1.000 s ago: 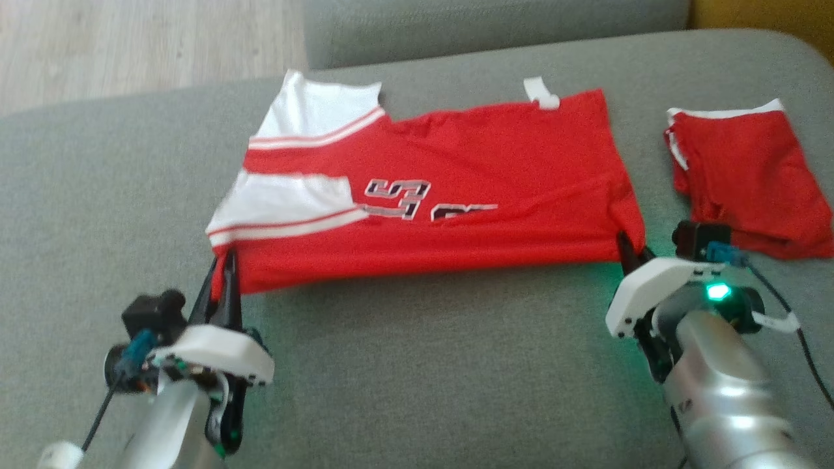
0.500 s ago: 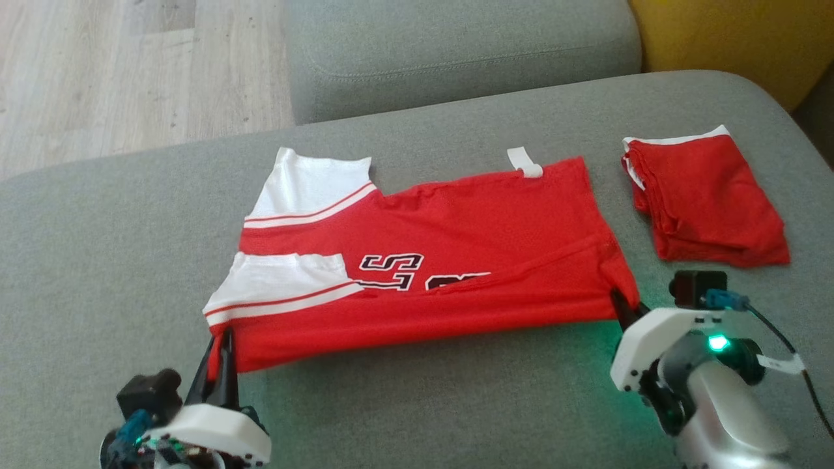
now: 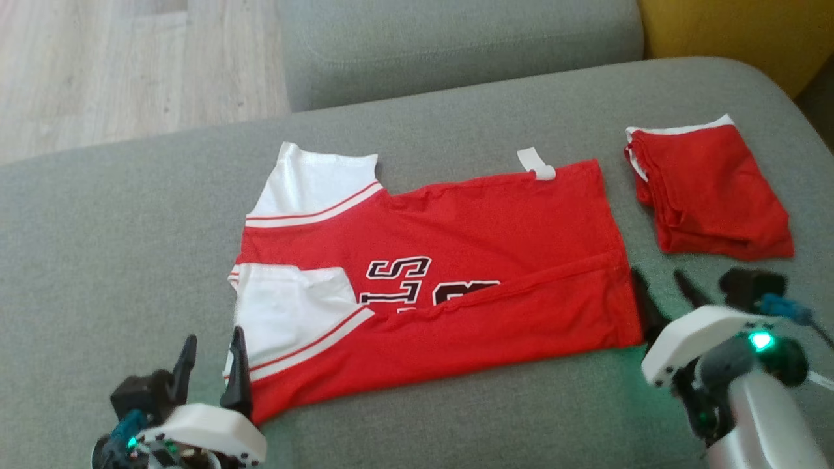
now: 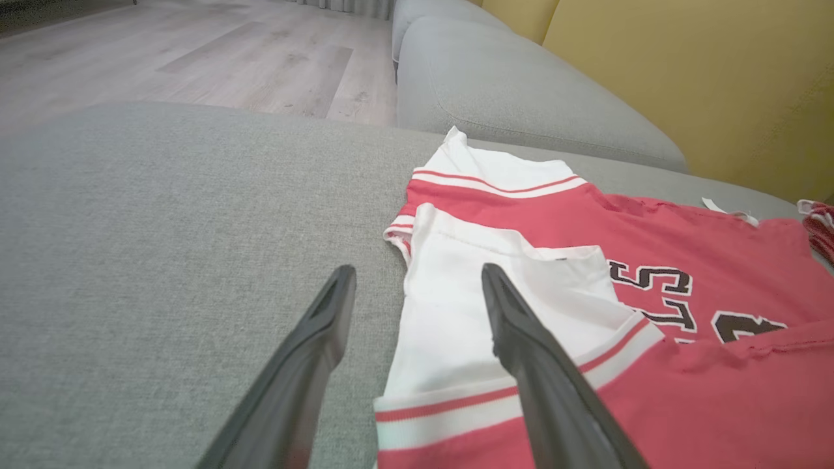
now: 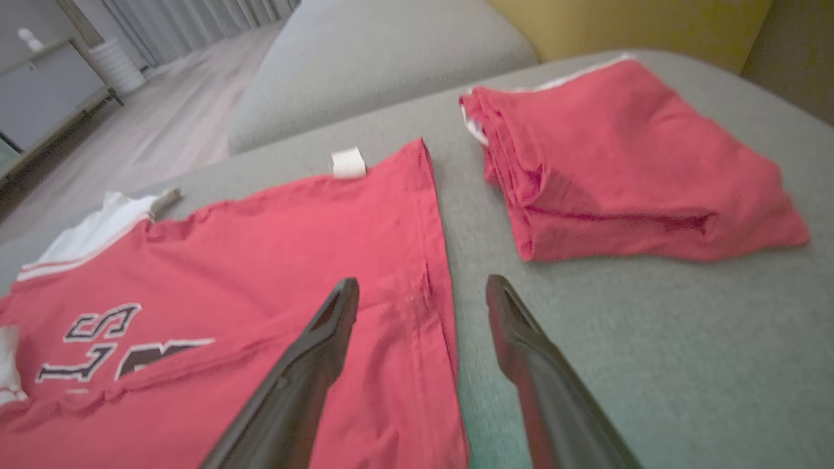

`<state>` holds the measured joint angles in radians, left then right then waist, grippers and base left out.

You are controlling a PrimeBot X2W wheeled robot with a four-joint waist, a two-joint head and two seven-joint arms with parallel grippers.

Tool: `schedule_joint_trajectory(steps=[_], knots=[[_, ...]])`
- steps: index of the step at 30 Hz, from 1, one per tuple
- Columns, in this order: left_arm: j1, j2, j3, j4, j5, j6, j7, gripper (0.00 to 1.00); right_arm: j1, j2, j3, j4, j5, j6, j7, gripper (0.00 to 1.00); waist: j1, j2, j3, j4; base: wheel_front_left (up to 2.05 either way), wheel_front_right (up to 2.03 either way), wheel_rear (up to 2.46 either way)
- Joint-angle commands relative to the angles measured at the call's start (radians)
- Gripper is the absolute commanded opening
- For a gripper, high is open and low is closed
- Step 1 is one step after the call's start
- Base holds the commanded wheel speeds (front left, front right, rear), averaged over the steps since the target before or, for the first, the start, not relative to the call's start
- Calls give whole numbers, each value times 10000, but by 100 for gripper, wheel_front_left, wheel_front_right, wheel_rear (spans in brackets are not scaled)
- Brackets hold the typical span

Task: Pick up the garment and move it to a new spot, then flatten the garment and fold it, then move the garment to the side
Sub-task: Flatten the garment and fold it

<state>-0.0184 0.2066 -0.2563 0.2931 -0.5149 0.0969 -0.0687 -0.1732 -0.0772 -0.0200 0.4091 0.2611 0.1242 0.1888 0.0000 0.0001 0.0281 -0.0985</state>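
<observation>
Grey sofa cushion carries the red jersey, its near edge folded over the print. Left gripper and right gripper sit at its near corners, fingers apart, holding nothing. A careless regrasp could catch only one layer and undo the fold.

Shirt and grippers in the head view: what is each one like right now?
Shirt: lying on the couch, near edge folded over.
Red clothes pile: folded, apart from the shirt.
Left gripper: open, holding nothing.
Right gripper: open, holding nothing.
</observation>
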Motion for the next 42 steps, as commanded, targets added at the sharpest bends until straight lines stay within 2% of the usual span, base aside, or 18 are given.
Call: schedule_joint_trajectory(steps=[1,10,14,19,23,26,32,42], knots=[[-686,176,446,-371,-11,47,-217,100,-395,33,94,-621,-84,65,-304,100,0,-1,125,-19,0,0,0],[-1837,312,755,-1051,107,-208,-1307,100,-993,170,-378,-1710,-202,65,-1594,100,0,-1,684,-146,0,0,0],[-2854,533,693,-1229,199,-485,-1205,100,-1510,198,-377,-1851,-273,65,-1894,100,0,-1,1140,-283,0,0,0],[-4785,1034,346,-709,104,-1219,107,100,-2337,156,-171,-1825,-427,65,-1987,100,0,-1,2017,-458,0,0,0],[-6458,1567,-72,495,39,-1794,1653,100,-3052,5,98,-1636,-474,65,-2054,100,0,-1,2688,-709,0,0,0],[-7535,1899,-507,1493,23,-2043,2821,100,-3566,-86,301,-1423,-467,65,-2131,100,0,-1,3125,-955,0,0,0],[-9195,2335,-1125,3203,-22,-2225,4052,100,-4407,-127,808,-1062,-329,65,-2350,100,0,-1,3844,-1481,0,0,0],[-10424,2722,-1883,5178,73,-2268,4736,100,-4958,-134,1303,-634,-134,65,-2760,100,0,-1,4356,-1977,0,0,0]])
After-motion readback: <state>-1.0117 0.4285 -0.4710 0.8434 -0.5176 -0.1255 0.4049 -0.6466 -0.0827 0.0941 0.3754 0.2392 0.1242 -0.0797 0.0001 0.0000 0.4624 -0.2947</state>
